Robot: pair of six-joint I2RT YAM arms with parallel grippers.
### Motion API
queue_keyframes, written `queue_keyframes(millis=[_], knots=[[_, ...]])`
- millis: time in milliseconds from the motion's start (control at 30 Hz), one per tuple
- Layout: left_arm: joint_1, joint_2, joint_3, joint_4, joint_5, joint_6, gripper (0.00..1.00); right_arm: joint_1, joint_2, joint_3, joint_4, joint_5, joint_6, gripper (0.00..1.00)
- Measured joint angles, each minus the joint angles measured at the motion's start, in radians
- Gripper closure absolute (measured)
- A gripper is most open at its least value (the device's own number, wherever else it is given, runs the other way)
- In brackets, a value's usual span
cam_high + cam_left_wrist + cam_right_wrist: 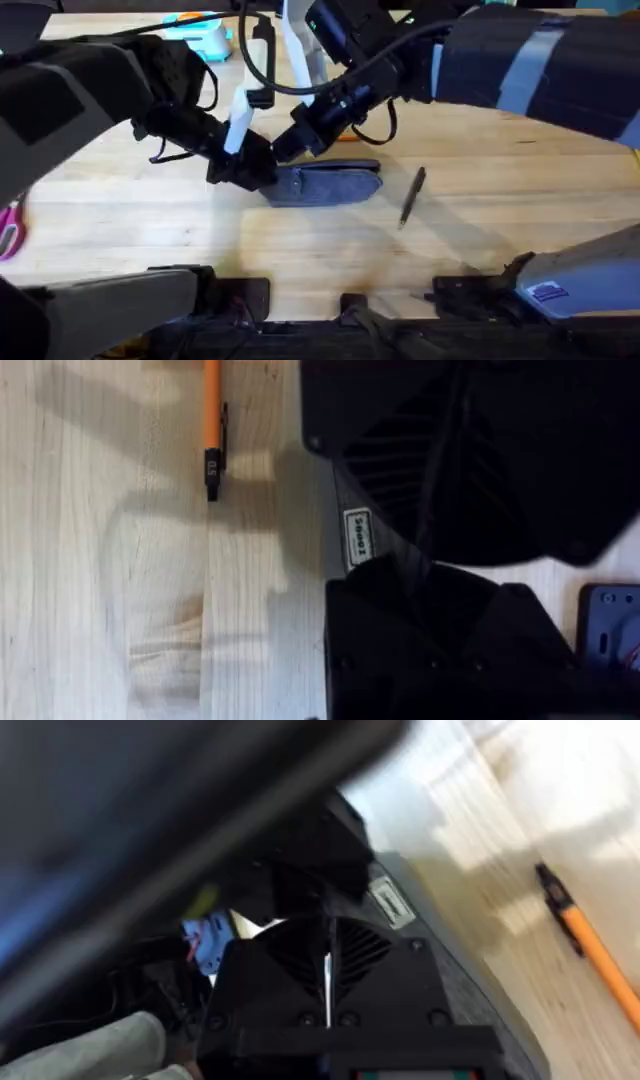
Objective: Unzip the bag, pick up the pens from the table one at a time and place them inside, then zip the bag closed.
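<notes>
Both end effectors meet at one end of the bag on the table.

Overhead, the left end effector (245, 168) and the right end effector (285, 148) converge on the near end of the blue-grey bag (325, 185), which lies flat on the light plank-grain table (500, 140); both are pressed together. The black pen (412, 195) lies beyond the bag's far end, well apart from both end effectors. The left wrist view adds what the overhead hides: the orange pen (212, 420), dark clip end downward, lies on bare wood beside the bag's label (357, 538). The right wrist view shows the same orange pen (590, 945) beside the bag. Pink-handled scissors (10, 228) and a light blue object (205, 38) sit at the table's edges.
</notes>
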Motion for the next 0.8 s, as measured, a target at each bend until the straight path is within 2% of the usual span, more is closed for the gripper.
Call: queue_keyframes(millis=[300, 467, 533, 600, 633, 700, 733, 800], knots=[[0.0, 0.0, 0.0, 0.0, 0.0, 0.0, 0.959, -0.003, -0.009, 0.061, -0.141, 0.209, -0.099, 0.973], [0.0, 0.0, 0.0, 0.0, 0.0, 0.0, 0.959, -0.02, -0.103, 0.102, -0.236, 0.352, -0.17, 0.923], [0.0, 0.0, 0.0, 0.0, 0.0, 0.0, 0.959, -0.037, -0.156, 0.119, -0.247, 0.395, -0.182, 0.868], [0.0, 0.0, 0.0, 0.001, 0.0, 0.0, 0.959, -0.056, -0.211, 0.128, -0.25, 0.424, -0.193, 0.762], [0.0, 0.0, 0.0, 0.001, 0.0, 0.0, 0.959, -0.081, -0.282, 0.131, -0.251, 0.45, -0.201, 0.42], [0.0, 0.0, 0.0, 0.001, 0.0, 0.0, 0.959, -0.092, -0.32, 0.131, -0.254, 0.461, -0.205, 0.135], [0.0, 0.0, 0.0, 0.001, 0.0, 0.0, 0.959, -0.097, -0.335, 0.131, -0.254, 0.465, -0.212, 0.04], [0.0, 0.0, 0.0, 0.001, 0.0, 0.0, 0.959, -0.106, -0.36, 0.131, -0.254, 0.47, -0.215, 0.007]])
